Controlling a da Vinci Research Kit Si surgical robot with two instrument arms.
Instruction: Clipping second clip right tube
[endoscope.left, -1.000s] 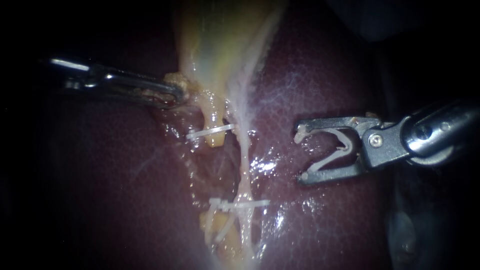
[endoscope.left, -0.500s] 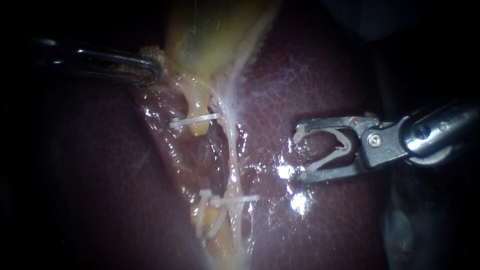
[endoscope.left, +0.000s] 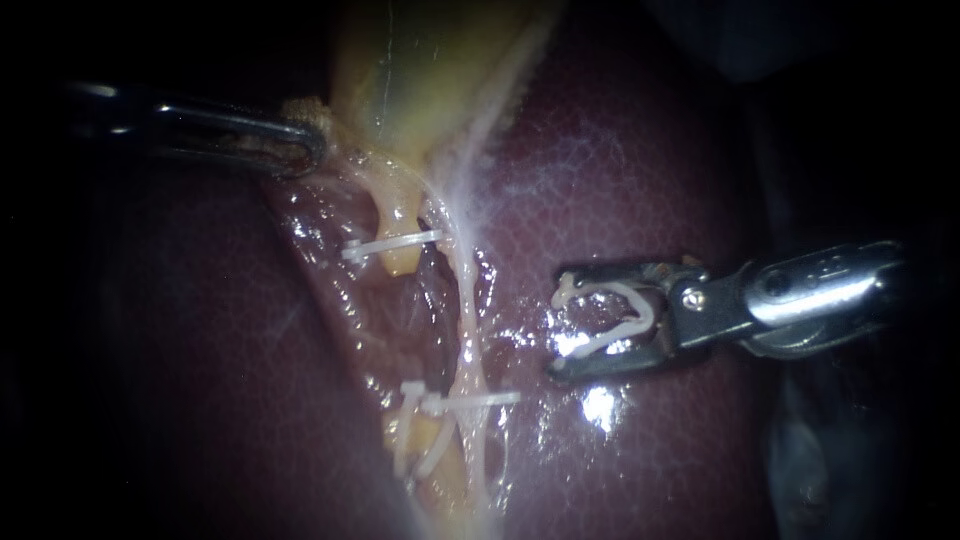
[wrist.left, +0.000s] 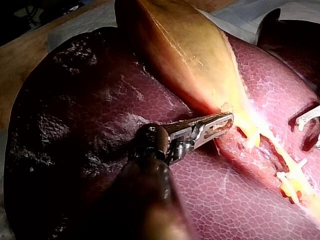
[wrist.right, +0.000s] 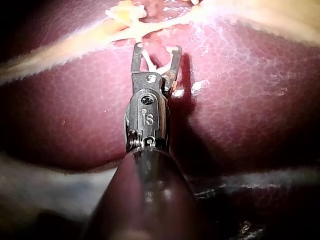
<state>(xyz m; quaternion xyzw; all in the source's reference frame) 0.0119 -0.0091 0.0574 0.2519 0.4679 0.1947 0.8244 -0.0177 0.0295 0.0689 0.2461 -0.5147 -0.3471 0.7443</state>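
Note:
The right tube (endoscope.left: 467, 300) is a thin pale strand running down from the gallbladder (endoscope.left: 420, 70). A white clip (endoscope.left: 470, 400) crosses it low down. Another white clip (endoscope.left: 392, 244) sits on the short yellow stump to its left. My right instrument (endoscope.left: 558, 326) holds an open white clip (endoscope.left: 610, 320) between its spread jaws, just right of the tube and apart from it. In the right wrist view that instrument (wrist.right: 156, 48) points at the strand. My left instrument (endoscope.left: 305, 148) is shut on the gallbladder's lower edge, also seen in its wrist view (wrist.left: 225, 121).
Dark red liver (endoscope.left: 650, 180) lies under and around everything, wet and glistening near the tubes. The liver (wrist.left: 100, 115) fills the left wrist view too, with pale drape beyond it.
My right instrument has moved left and slightly down toward the right tube, its jaws standing closer together. Earlier my left instrument pulled the gallbladder up and left; it has since held still.

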